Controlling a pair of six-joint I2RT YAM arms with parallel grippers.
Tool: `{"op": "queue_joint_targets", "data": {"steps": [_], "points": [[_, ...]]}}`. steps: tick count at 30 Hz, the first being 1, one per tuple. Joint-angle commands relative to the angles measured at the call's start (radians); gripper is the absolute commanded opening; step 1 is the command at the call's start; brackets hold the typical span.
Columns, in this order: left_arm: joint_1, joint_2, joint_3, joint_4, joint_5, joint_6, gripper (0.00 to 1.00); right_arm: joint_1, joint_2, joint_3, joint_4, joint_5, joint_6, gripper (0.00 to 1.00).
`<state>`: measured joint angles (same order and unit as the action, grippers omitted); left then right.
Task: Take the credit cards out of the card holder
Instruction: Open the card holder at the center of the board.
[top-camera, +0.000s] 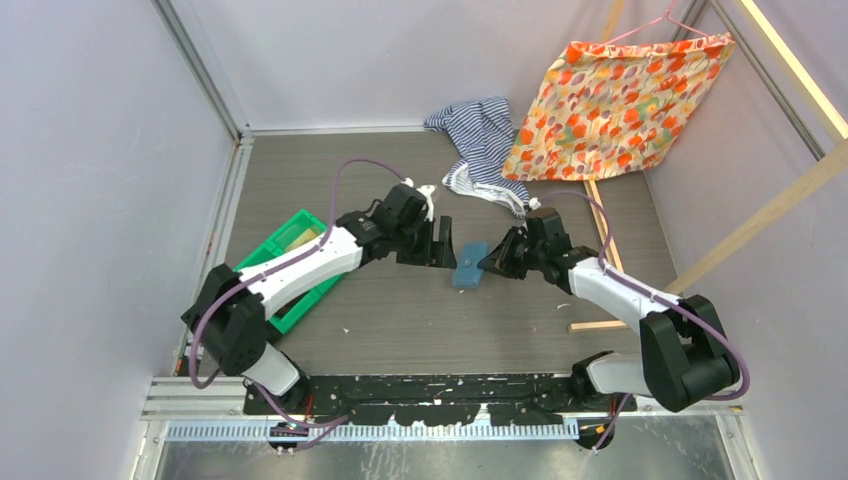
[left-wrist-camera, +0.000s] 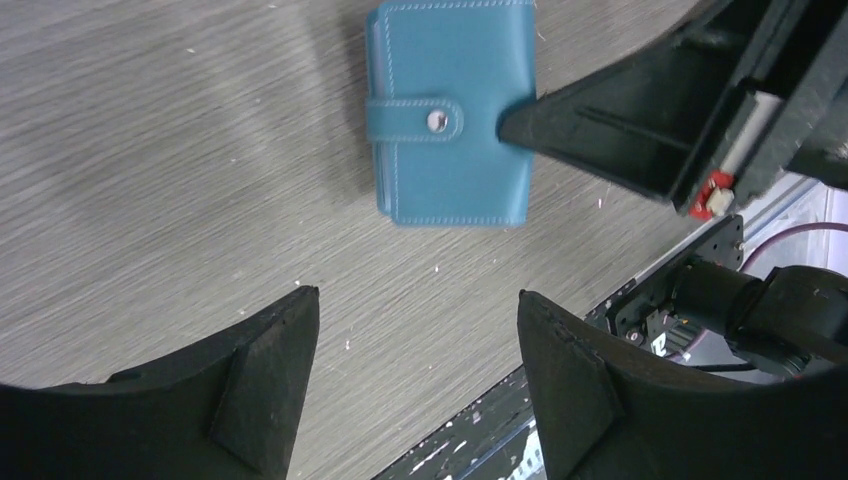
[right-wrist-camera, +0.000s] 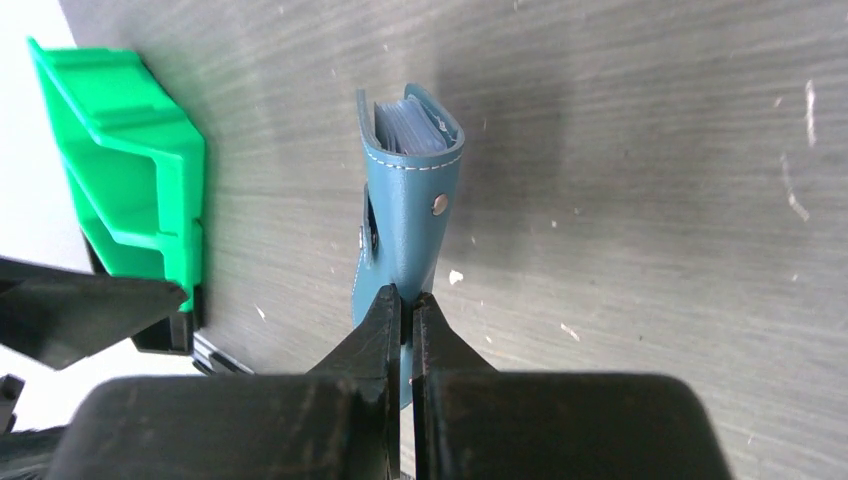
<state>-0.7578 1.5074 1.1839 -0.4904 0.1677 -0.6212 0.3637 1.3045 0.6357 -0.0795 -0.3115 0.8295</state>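
Nearest me, the right arm's fingers (right-wrist-camera: 405, 300) are pressed together on one edge of the small slate-blue stitched card holder (right-wrist-camera: 410, 190). They are all but closed, with only the soft flap between them. The holder sits in the middle of the grey wood-grain surface (top-camera: 400, 320), between the two arms. Whether it rests flat or is tipped up on its edge I cannot tell. Its strap runs across the front and the snap is fastened. From the right wrist a stack of pale thin edges (right-wrist-camera: 408, 125) shows in the holder's open end — cards or sleeves, I cannot say which.

Just on the other side, the left arm's fingers (left-wrist-camera: 415, 310) stand wide apart and hold nothing. They point towards the holder without touching it.

Off to the left, by the left arm's elbow, lies a bright green plastic two-compartment bin (top-camera: 290, 265), well apart from the holder. Farther back, a crumpled blue-and-white striped cloth (top-camera: 480, 145) lies by the rear wall. Beside it to the right hangs an orange floral fabric bag (top-camera: 620, 100).
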Motion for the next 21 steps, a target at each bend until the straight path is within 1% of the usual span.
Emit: {"op": "queue_joint_targets", "data": {"steps": [1, 6, 9, 15, 18, 21], "points": [[-0.026, 0.072, 0.051, 0.122, 0.034, -0.033, 0.72, 0.045, -0.022, 0.077, -0.127, 0.006, -0.01, 0.01], [-0.077, 0.159, 0.111, 0.122, -0.04, -0.014, 0.68, 0.073, -0.019, 0.107, -0.146, 0.018, 0.007, 0.01], [-0.101, 0.209, 0.146, 0.095, -0.088, -0.01, 0.63, 0.08, -0.021, 0.118, -0.156, 0.028, 0.005, 0.01], [-0.114, 0.276, 0.169, 0.108, -0.101, -0.023, 0.54, 0.082, -0.031, 0.119, -0.165, 0.037, 0.005, 0.01], [-0.123, 0.295, 0.182, 0.089, -0.131, -0.013, 0.49, 0.082, -0.034, 0.119, -0.169, 0.035, 0.005, 0.01], [-0.127, 0.305, 0.185, 0.075, -0.16, -0.005, 0.47, 0.081, -0.041, 0.119, -0.17, 0.033, 0.005, 0.01]]}}
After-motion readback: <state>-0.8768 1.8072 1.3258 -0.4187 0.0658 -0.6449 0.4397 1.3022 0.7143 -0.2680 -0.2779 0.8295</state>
